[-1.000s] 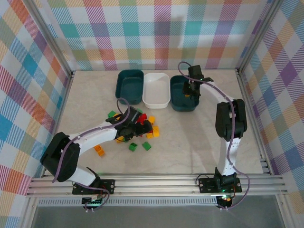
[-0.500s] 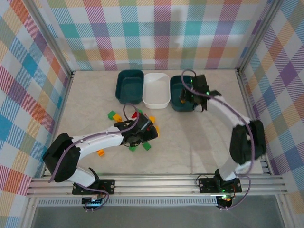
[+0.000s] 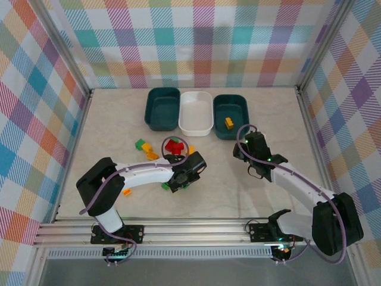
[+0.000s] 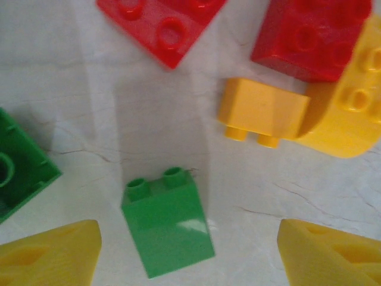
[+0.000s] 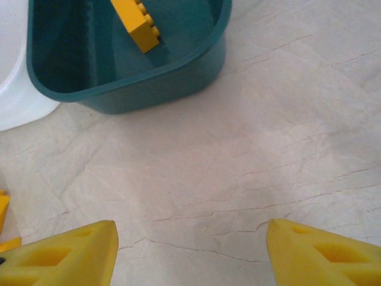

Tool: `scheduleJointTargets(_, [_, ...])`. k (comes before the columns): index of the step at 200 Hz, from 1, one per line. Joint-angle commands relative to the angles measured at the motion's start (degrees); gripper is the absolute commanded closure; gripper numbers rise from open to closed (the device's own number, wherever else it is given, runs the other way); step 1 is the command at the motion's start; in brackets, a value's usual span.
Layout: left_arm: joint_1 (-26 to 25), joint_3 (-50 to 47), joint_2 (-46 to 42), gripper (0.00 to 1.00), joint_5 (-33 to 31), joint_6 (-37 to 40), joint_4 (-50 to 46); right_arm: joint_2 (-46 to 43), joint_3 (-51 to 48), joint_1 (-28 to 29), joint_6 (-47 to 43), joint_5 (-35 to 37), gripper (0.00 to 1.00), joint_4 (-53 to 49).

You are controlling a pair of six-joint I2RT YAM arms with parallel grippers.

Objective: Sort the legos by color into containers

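The legos lie loose on the table left of centre: red bricks (image 3: pixel 174 145), green bricks (image 3: pixel 140 144) and yellow ones (image 3: pixel 150 154). My left gripper (image 3: pixel 186 174) hovers low over them, open. A light green brick (image 4: pixel 168 221) lies between its yellow fingertips (image 4: pixel 50 256) without touching either. Red bricks (image 4: pixel 161 24) and yellow bricks (image 4: pixel 262 110) lie just beyond. The containers stand in a row at the back: a teal tub (image 3: pixel 162 108), a white tub (image 3: pixel 196 112) and a teal tub (image 3: pixel 231 107) holding a yellow brick (image 3: pixel 228 123). My right gripper (image 3: pixel 247 149) is open above bare table, in front of that tub (image 5: pixel 137 89).
An orange brick (image 3: pixel 126 192) lies apart near the left arm. A dark green brick (image 4: pixel 18 167) sits left of the left gripper. The white tub's corner (image 5: pixel 18 101) borders the right teal tub. Checked walls and metal rails enclose the table.
The right arm has drawn back from the right teal tub toward the near side, leaving the yellow brick inside. The left gripper has moved a little toward the near side to the light green brick.
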Motion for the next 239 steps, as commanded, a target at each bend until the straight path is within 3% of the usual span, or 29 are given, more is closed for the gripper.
scheduleJointTargets(1, [-0.88, 2.31, 1.63, 0.24, -3.61, -5.08, -5.25, 1.25, 0.51, 0.21, 2.03, 1.63, 0.33, 3.57])
scheduleJointTargets(54, [-0.98, 3.38, 7.56, 0.38, -4.19, -4.98, -3.05, 0.86, -0.03, 0.21, 2.76, 1.00, 0.33, 3.94])
scheduleJointTargets(125, [-0.94, 4.48, 8.80, 0.68, -6.33, -2.25, -0.73, -0.39, -0.80, 0.21, 2.73, 2.35, 0.33, 4.23])
scheduleJointTargets(156, [-0.97, 6.27, 7.27, 0.76, -6.91, 0.66, -1.30, -0.31, -0.80, 0.21, 2.71, 2.17, 0.33, 4.30])
scheduleJointTargets(181, [-0.51, 12.73, 4.45, 0.77, -11.05, 7.41, -5.83, 0.76, -0.52, 0.21, 3.08, 1.98, 0.34, 4.24])
scheduleJointTargets(202, [2.78, 21.97, 4.72, 0.77, -11.09, 16.98, -7.73, 2.61, -0.01, 0.25, 3.43, 0.83, 0.34, 4.55])
scheduleJointTargets(239, [12.07, 42.43, 15.38, 0.77, -6.75, 31.97, -10.94, 4.35, 0.33, 0.21, 4.26, -1.68, 0.33, 5.29])
